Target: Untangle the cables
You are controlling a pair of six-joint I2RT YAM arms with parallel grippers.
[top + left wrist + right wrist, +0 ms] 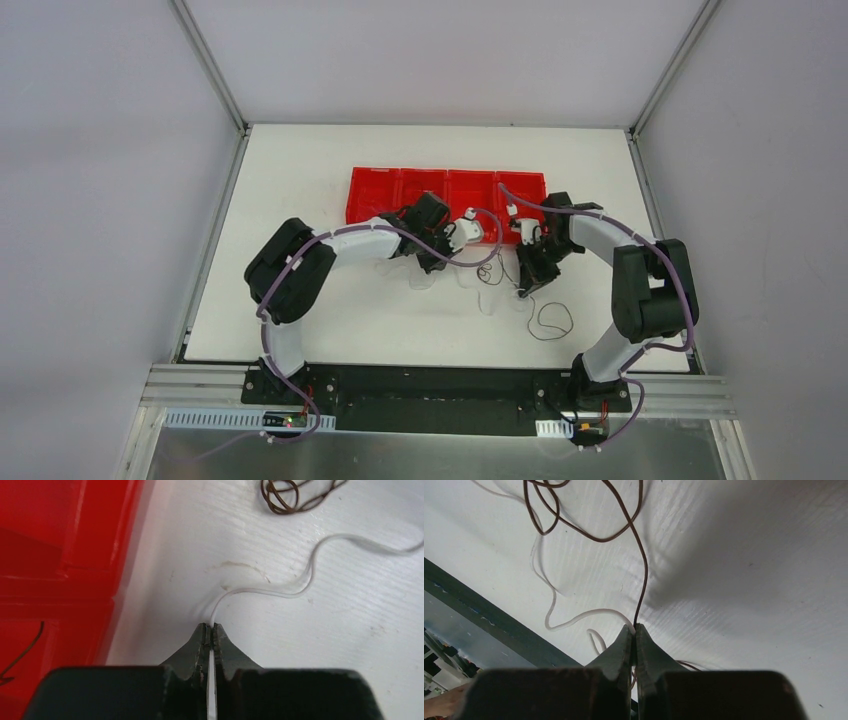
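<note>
White cable (309, 570), one, nipped between the fully closed fingers of the left gripper (210, 628), then snaking off to the upper right of the left wrist view. One dark brown cable (645, 575) is pinched in the right gripper (635, 627), jaws likewise pressed together; its loops lie at upper left of that view. Both cables lie mid-table (300, 200), below four red bins (447, 180).

The white cable (270, 591) ran off the left wrist view's right and bottom edges; the brown cable (646, 580) was cropped at the right wrist view's top, its lower stretch hidden behind the right end effector (634, 626).
</note>
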